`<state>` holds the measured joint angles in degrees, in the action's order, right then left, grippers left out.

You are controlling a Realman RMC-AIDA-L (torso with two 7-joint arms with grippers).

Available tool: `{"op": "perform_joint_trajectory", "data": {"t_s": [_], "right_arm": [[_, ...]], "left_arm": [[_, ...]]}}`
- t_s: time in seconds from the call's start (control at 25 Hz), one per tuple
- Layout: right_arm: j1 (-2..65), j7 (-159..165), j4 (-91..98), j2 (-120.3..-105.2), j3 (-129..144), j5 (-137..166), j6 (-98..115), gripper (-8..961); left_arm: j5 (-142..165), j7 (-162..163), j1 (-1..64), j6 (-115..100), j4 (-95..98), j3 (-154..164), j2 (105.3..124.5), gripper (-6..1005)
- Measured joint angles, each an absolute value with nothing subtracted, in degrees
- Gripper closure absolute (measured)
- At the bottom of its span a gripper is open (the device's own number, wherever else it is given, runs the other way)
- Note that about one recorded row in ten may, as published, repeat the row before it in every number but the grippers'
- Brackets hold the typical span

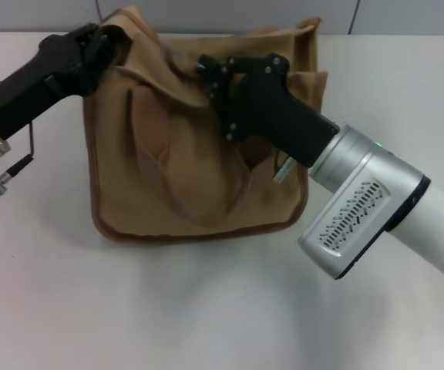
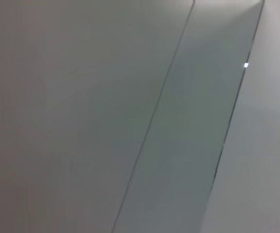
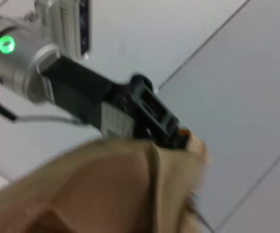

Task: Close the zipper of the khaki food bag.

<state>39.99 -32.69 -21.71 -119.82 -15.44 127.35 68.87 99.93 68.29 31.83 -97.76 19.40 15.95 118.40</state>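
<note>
The khaki food bag [image 1: 168, 177] sits slumped on the white table, tan with darker piping along its bottom edge. My left gripper [image 1: 102, 38] is at the bag's far left top corner, shut on the fabric edge. The right wrist view shows this gripper [image 3: 176, 136] pinching the tan cloth [image 3: 106, 184]. My right gripper [image 1: 205, 69] rests on the bag's top near the middle, its black body covering the cloth. The zipper is hidden among folds and under the right gripper. A small silver piece [image 1: 281, 171] shows just below the right gripper's body; I cannot tell whether it is the pull tab.
The white table [image 1: 206, 308] stretches around the bag. A grey panelled wall [image 1: 407, 15] runs behind it. The left wrist view shows only grey panels [image 2: 179, 145] with seams. My right arm's silver forearm [image 1: 361, 208] crosses the table's right side.
</note>
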Motion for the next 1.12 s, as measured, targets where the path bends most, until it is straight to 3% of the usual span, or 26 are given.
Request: {"op": "perform_joint_trajectory", "data": {"t_s": [0.6,1.0,1.12], "right_arm": [[32.89,-31.65,-25.82,-119.8,-19.78,127.09,77.77,924],[36.87,-30.75,-33.28,-119.79,-20.54,127.17,67.01,848],[37.13,-30.57,-33.68,-119.83,-20.54,127.2,65.64,726]], "left_arm": [[97.24,68.27,30.05,-96.65,19.68,16.51,118.45,969],[97.46,68.29,31.35,-96.93,18.66,16.7,118.65,970],[97.54,68.29,31.61,-97.03,18.65,16.7,118.66,970]]}}
